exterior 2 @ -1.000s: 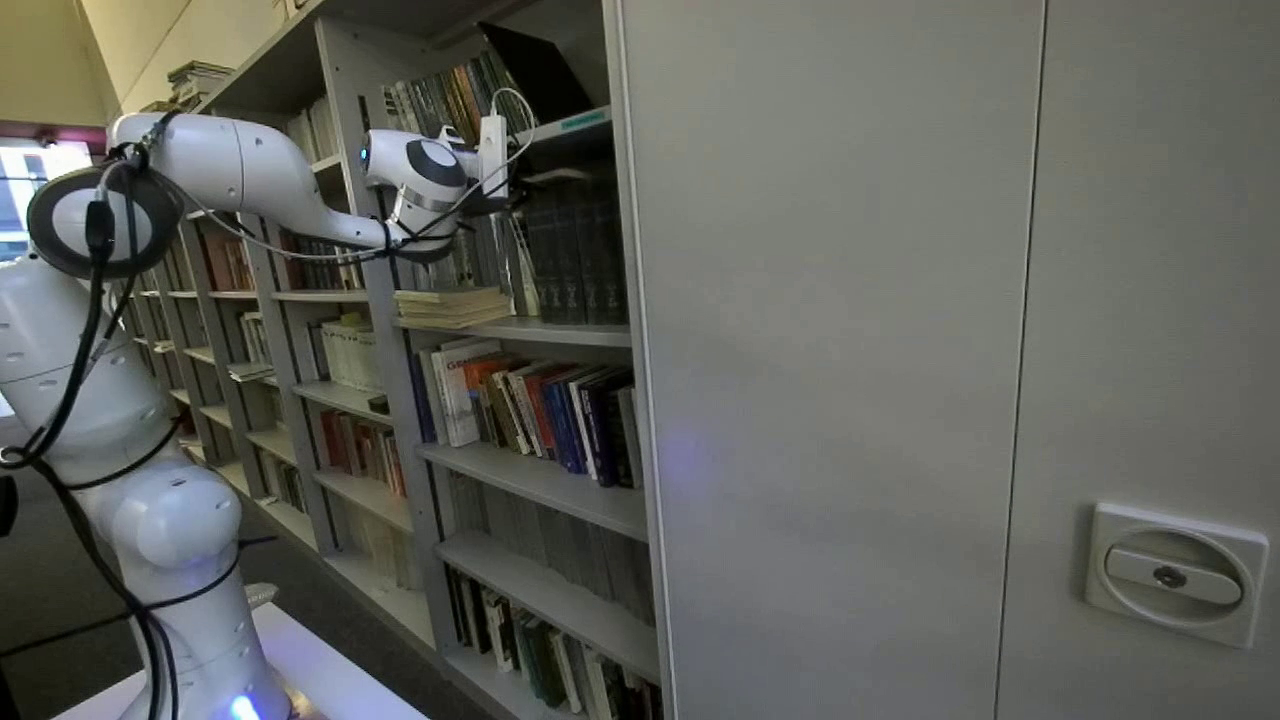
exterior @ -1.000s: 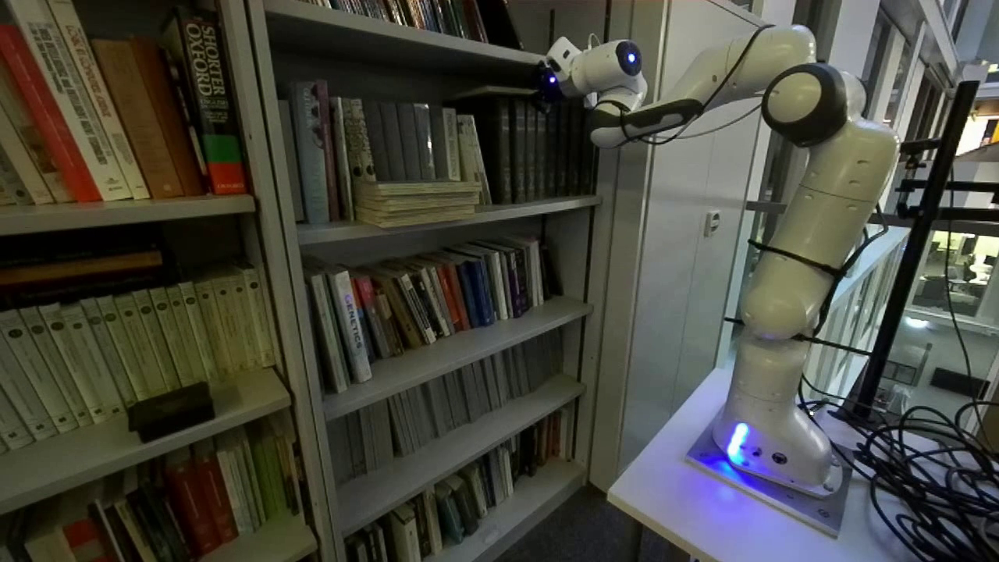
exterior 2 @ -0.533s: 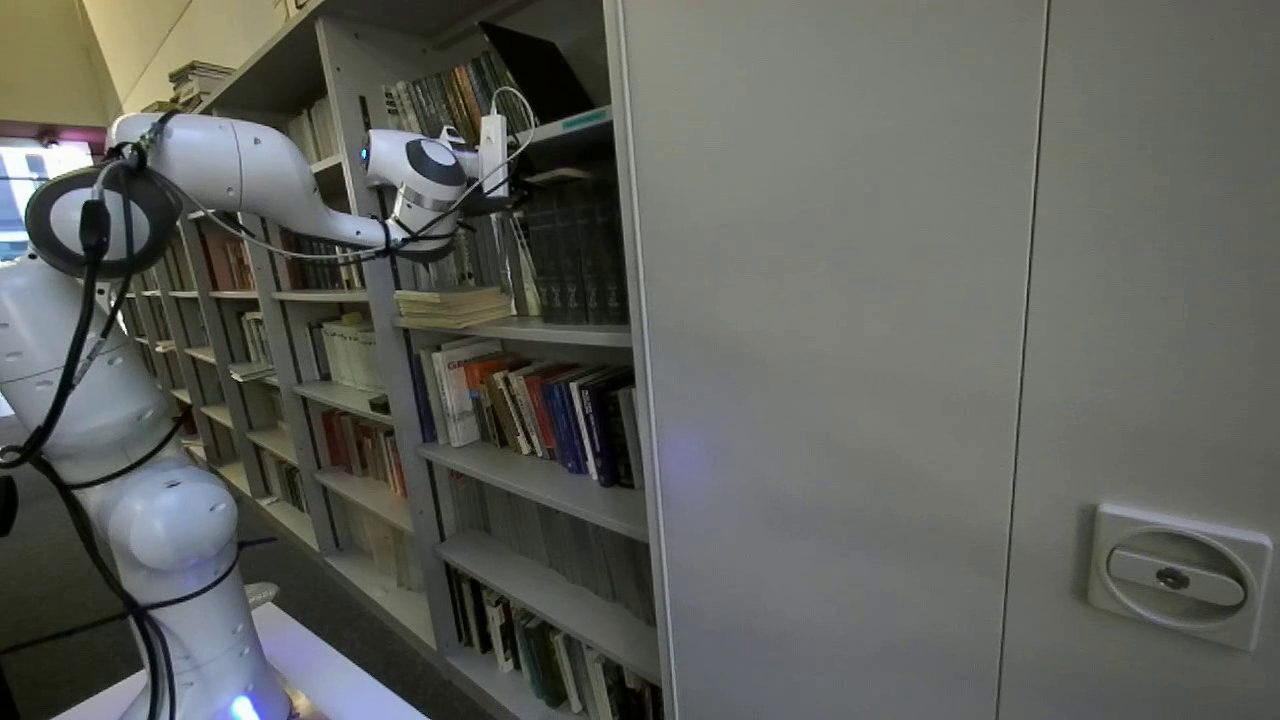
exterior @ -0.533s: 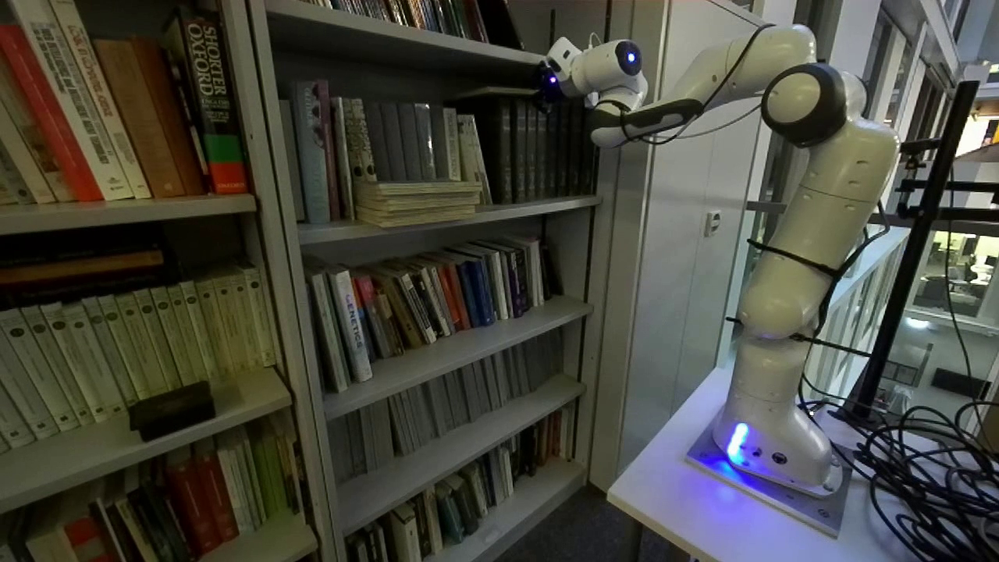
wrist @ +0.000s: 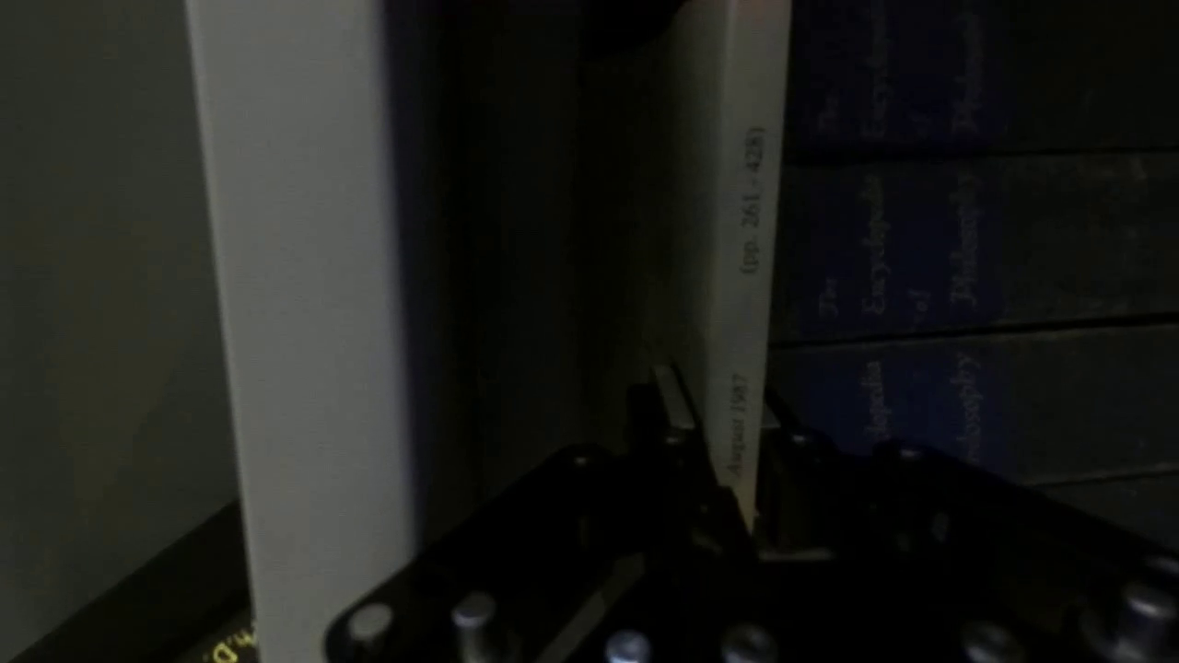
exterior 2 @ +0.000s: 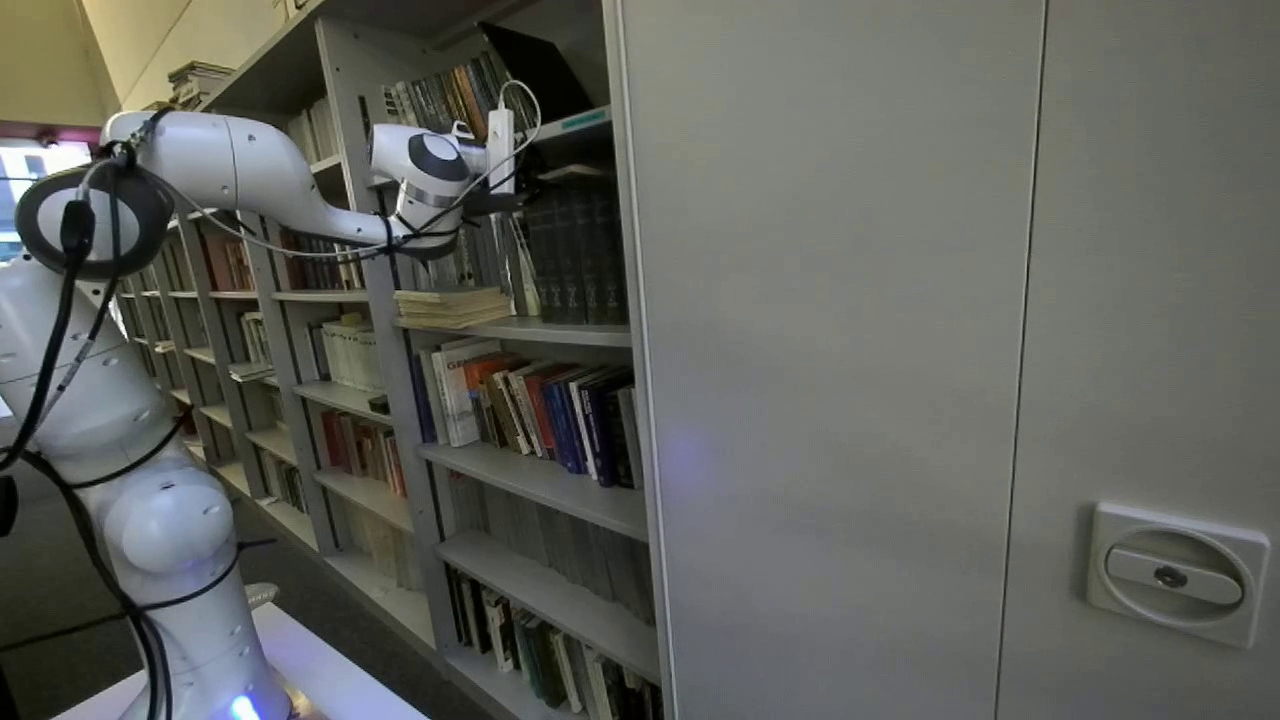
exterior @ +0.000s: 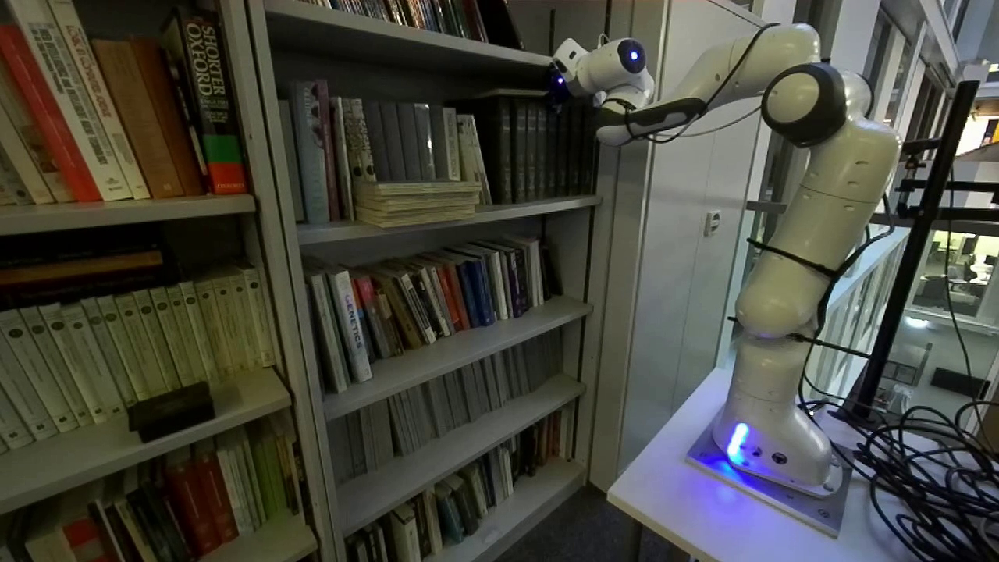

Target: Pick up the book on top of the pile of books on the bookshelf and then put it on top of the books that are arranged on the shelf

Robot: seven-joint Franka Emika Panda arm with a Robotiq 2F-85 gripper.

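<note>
By the end effector [wrist: 721, 414], a thin white-spined book [wrist: 752, 198] lettered "August 1987" is clamped; it is held flat over the tops of dark upright volumes of The Encyclopedia of Philosophy [wrist: 1059, 239]; whether they are touched cannot be told; on the same shelf [exterior: 546, 206] of the grey bookshelf [exterior: 472, 346], a pile of beige books [exterior: 417, 204] is set in front of grey-spined books [exterior: 406, 140]

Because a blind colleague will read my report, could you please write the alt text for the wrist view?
A black pincer grips a thin, pale book marked "August 1987". Right of it in this dim picture are dark volumes titled "The Encyclopedia of Philosophy"; on the left runs a broad pale edge, probably of a shelf.
</note>
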